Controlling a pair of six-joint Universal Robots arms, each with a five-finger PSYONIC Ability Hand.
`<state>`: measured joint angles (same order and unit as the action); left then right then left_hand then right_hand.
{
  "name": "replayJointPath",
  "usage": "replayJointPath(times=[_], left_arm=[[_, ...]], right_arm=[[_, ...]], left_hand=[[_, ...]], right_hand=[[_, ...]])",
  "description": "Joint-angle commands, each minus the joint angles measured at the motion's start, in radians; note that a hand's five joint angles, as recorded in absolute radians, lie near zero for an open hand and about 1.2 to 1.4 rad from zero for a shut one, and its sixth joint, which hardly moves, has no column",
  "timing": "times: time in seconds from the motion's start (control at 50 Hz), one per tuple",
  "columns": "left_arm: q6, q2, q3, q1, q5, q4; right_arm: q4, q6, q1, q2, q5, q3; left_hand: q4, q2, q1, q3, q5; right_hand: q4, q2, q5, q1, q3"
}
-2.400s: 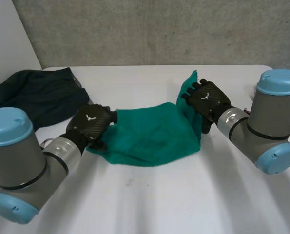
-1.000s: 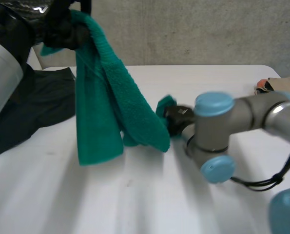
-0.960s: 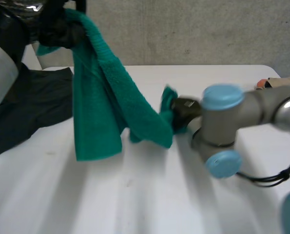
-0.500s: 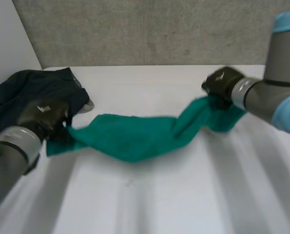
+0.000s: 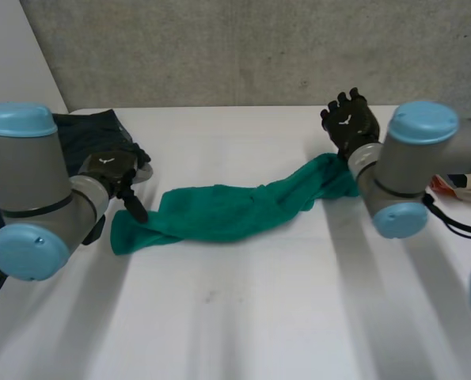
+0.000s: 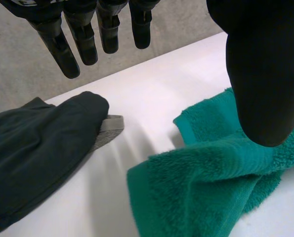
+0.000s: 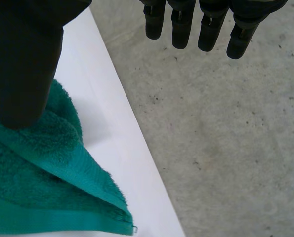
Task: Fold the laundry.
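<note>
Nearest the camera the white table (image 5: 235,317) is smooth and matt, bare across the lower half of the head view. On it, running from left of centre up towards the right, lies the green towel (image 5: 227,212). It is thick looped terry, bunched lengthwise into a long rumpled band with soft rolls and folds rather than spread flat.

At the band's left end is the left hand (image 5: 111,169), on a grey arm with a rounded light-blue cap (image 5: 28,250). In the left wrist view its fingers (image 6: 82,34) are straight and held apart from the broad black thumb (image 6: 258,74), gripping nothing. The towel's folded end lies under the thumb, its pile coarse and fluffy.

At the band's right end, upper right of centre, is the right hand (image 5: 347,125), fingers splayed upward. In the right wrist view its fingers (image 7: 211,24) are straight and clear of the cloth. The thumb (image 7: 23,64) sits over the towel's end, and I cannot tell whether it touches. A flat woven hem (image 7: 53,219) borders the pile there.

Farther back, at upper left, a dark garment (image 5: 93,131) of smooth thin fabric lies crumpled, with a grey ribbed band (image 6: 109,128) showing at its edge, just beside the towel's end but apart from it. Behind the table stands a rough, speckled grey concrete wall (image 5: 243,47).
</note>
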<state>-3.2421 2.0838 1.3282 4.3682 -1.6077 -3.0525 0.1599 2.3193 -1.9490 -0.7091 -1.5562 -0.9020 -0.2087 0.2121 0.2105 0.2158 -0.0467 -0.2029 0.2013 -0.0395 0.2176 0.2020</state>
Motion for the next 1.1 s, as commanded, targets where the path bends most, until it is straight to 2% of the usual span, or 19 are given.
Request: replayJointPath(times=[0.02,0.18,0.3,0.44,0.52,0.64,0.76,0.94,1.0,1.06,1.1], left_arm=[[-0.064,-0.119,0.195,0.054,0.029,-0.078],[-0.234,-0.225,0.437,0.097,0.167,-0.184],[-0.309,-0.197,0.47,0.113,0.244,-0.241],[-0.321,-0.113,0.408,0.105,0.238,-0.245],[-0.331,-0.056,0.346,0.091,0.221,-0.258],[-0.361,0.022,0.244,0.059,0.192,-0.264],[-0.378,0.107,0.136,0.044,0.184,-0.249],[-0.407,0.209,-0.007,0.028,0.183,-0.223],[-0.444,0.234,-0.038,0.028,0.186,-0.215],[-0.472,0.249,-0.056,0.027,0.189,-0.219],[-0.478,0.256,-0.064,0.03,0.19,-0.219]], right_arm=[[-0.158,0.14,0.087,-0.162,0.119,-0.135],[-0.39,0.141,0.183,-0.167,0.189,-0.123],[-0.434,0.138,0.196,-0.139,0.209,-0.143],[-0.413,0.14,0.18,-0.136,0.208,-0.205],[-0.387,0.143,0.171,-0.142,0.208,-0.235],[-0.352,0.144,0.159,-0.156,0.211,-0.268],[-0.323,0.15,0.157,-0.162,0.212,-0.275],[-0.315,0.146,0.162,-0.141,0.214,-0.239],[-0.319,0.149,0.162,-0.13,0.212,-0.227],[-0.324,0.146,0.162,-0.124,0.214,-0.226],[-0.323,0.146,0.162,-0.124,0.214,-0.227]], left_hand=[[-0.136,0.133,0.135,0.129,-0.124],[-0.553,0.55,0.552,0.546,-0.541],[-0.569,0.565,0.567,0.561,-0.556],[-0.475,0.471,0.473,0.468,-0.462],[-0.304,0.301,0.303,0.297,-0.292],[-0.287,0.283,0.285,0.279,-0.274],[-0.43,0.427,0.428,0.423,-0.418],[-0.498,0.494,0.496,0.491,-0.485],[-0.638,0.635,0.636,0.631,-0.626],[-0.688,0.685,0.687,0.681,-0.676],[-0.823,0.82,0.821,0.816,-0.811]], right_hand=[[0.028,-0.027,0.039,-0.043,-0.027],[0.028,-0.027,0.039,-0.043,-0.027],[0.028,-0.027,0.039,-0.043,-0.027],[0.028,-0.027,0.039,-0.043,-0.027],[0.028,-0.027,0.039,-0.043,-0.027],[0.028,-0.027,0.039,-0.043,-0.027],[0.028,-0.027,0.039,-0.043,-0.027],[0.028,-0.027,0.039,-0.043,-0.027],[0.028,-0.027,0.039,-0.043,-0.027],[0.028,-0.027,0.039,-0.043,-0.027],[0.028,-0.027,0.039,-0.043,-0.027]])
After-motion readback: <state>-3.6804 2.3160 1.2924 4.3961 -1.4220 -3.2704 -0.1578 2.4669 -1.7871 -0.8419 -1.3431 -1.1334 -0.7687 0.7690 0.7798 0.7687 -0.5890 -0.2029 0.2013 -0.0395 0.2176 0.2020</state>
